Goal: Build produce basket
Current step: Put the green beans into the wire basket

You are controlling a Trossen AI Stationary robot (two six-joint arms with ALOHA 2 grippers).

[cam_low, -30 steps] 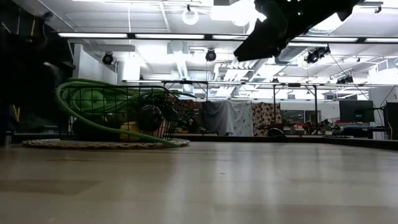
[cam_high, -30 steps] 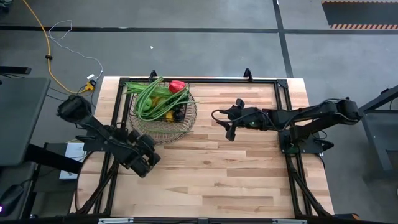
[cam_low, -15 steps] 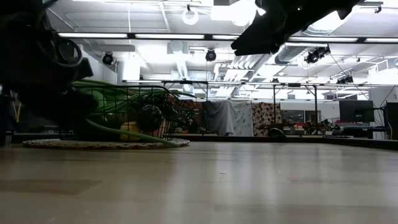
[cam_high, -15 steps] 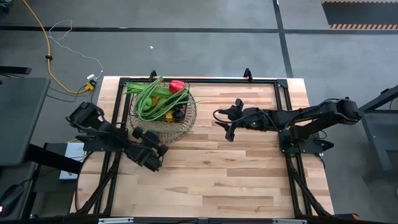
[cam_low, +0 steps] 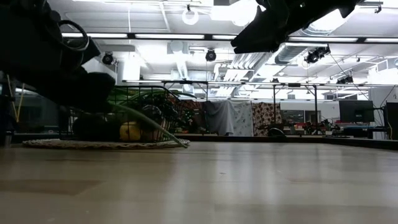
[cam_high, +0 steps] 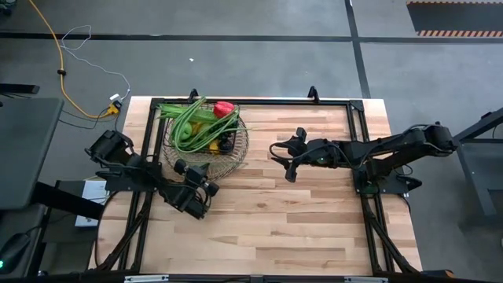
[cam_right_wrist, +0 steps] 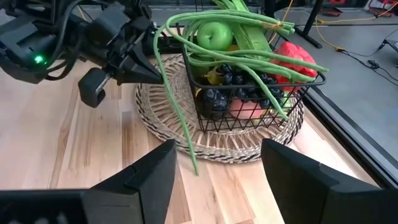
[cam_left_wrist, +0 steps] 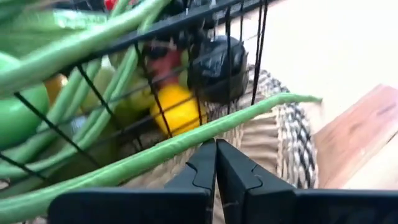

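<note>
basket (cam_right_wrist: 249, 93) of produce (cam_right_wrist: 214, 34), no legible writing

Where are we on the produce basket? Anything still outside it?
Mostly done: the basket on its woven mat holds a green apple, red pepper, grapes and a lemon. In hand: the left gripper is shut right at one long green bean that droops over the rim onto the mat. Left: tuck that bean in. The right gripper waits open, empty, facing the basket.
</note>
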